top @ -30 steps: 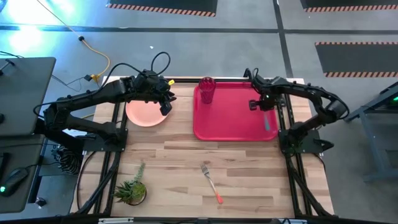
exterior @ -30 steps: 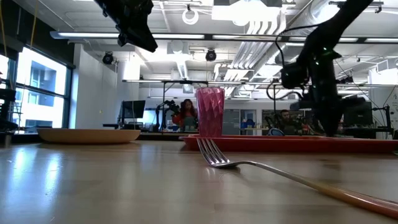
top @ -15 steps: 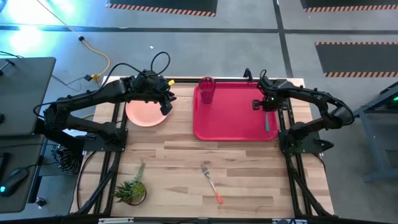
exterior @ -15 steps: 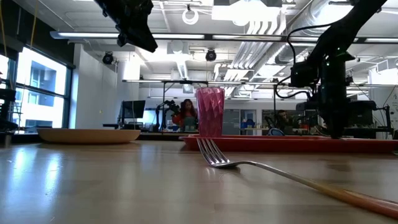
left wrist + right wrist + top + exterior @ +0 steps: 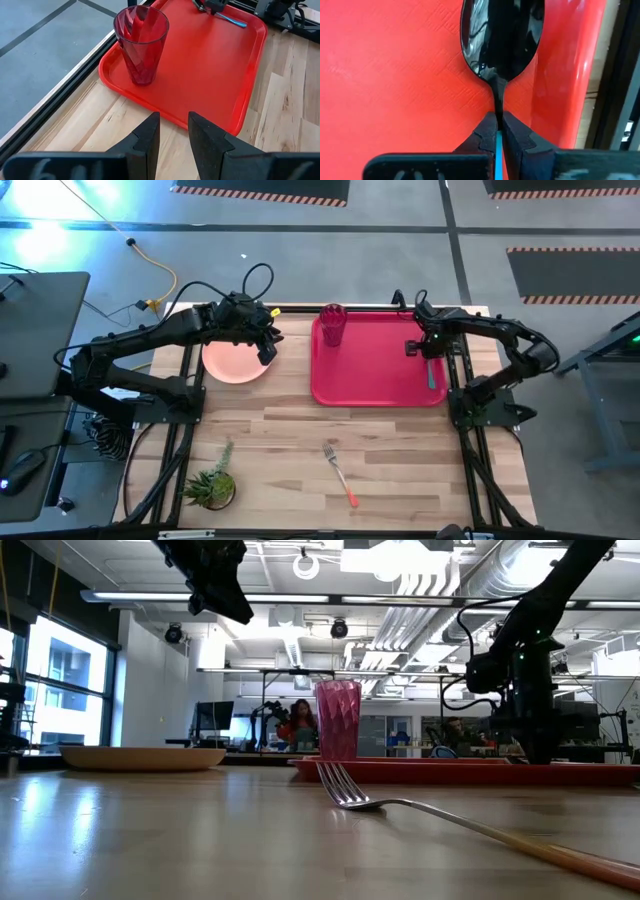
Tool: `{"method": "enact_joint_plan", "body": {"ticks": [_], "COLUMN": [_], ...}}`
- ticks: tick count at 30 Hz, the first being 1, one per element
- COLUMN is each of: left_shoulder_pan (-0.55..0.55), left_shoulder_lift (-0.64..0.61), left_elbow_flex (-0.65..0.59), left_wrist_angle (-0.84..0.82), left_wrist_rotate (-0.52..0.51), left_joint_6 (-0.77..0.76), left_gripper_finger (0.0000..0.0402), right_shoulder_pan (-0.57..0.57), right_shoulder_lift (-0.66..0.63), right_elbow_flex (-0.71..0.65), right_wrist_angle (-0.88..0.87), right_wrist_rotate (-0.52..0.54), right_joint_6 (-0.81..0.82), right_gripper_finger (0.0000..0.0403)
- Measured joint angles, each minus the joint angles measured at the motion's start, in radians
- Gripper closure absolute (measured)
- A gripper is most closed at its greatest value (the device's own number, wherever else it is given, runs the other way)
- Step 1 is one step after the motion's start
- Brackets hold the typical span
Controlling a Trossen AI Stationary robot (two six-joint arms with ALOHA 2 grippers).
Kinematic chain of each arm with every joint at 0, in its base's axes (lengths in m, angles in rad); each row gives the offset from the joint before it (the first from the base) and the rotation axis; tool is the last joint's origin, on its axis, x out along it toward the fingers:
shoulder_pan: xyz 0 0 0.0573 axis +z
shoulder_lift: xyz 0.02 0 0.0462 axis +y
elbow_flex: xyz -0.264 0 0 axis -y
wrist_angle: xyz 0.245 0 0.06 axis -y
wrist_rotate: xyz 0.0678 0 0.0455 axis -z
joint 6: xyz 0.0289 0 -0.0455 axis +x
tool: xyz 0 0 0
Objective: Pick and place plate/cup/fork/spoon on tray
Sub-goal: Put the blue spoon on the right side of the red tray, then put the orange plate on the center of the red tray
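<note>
My left gripper [image 5: 268, 345] hangs above the right edge of the round peach-pink plastic plate [image 5: 232, 363], fingers [image 5: 146, 141] open with a gap, holding nothing. That plate sits on the wooden bench [image 5: 300, 430] at the back left, just beside the tray and not on it. In the low view the plate [image 5: 143, 757] lies flat with the left gripper [image 5: 235, 602] well above it.

Small green potted plant [image 5: 211, 484] stands at the front left of the bench.

Slim silver fork with orange-red handle [image 5: 340, 471] lies on the bench front centre, well apart from the tray, tines pointing toward the back; in the low view it [image 5: 450, 820] fills the foreground.

Small translucent dark red ribbed tumbler cup [image 5: 333, 325] stands upright in the back left corner of the large red rectangular plastic tray [image 5: 370, 380]; also seen upright from the left wrist [image 5: 141, 44].

My right gripper [image 5: 430, 348] is down at the tray's right side, fingers [image 5: 484, 134] closed on the neck of the dark-bowled, teal-handled spoon [image 5: 501, 37]. The spoon bowl sits over the tray floor next to the raised right rim; whether it touches I cannot tell. From above the teal handle [image 5: 431, 372] shows along that rim.
</note>
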Motion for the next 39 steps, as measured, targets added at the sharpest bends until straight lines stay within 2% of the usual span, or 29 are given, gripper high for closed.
{"method": "enact_joint_plan", "body": {"ticks": [7, 19, 29, 35, 39], "left_shoulder_pan": [0.000, 0.000, 0.000, 0.002, 0.002], "left_shoulder_lift": [0.000, 0.000, 0.000, 0.000, 0.000], "left_elbow_flex": [0.000, 0.000, 0.000, 0.000, 0.000], "left_wrist_angle": [0.000, 0.000, 0.000, -0.016, -0.044], "left_wrist_rotate": [0.000, 0.000, 0.000, -0.041, -0.046], "left_joint_6": [0.000, 0.000, 0.001, 0.001, -0.009], "left_gripper_finger": [0.0312, 0.0312, 0.0312, 0.0312, 0.0304], "right_shoulder_pan": [0.000, 0.000, 0.002, 0.010, 0.064], "right_shoulder_lift": [0.001, -0.010, -0.044, -0.045, -0.051], "right_elbow_flex": [0.000, 0.002, 0.117, 0.163, 0.185], "right_wrist_angle": [-0.001, -0.016, -0.133, -0.189, -0.207], "right_wrist_rotate": [0.002, 0.014, 0.019, -0.066, -0.064], "right_joint_6": [-0.002, -0.001, -0.009, -0.009, 0.006], "right_gripper_finger": [0.0392, 0.0334, 0.0332, 0.0331, 0.0331]}}
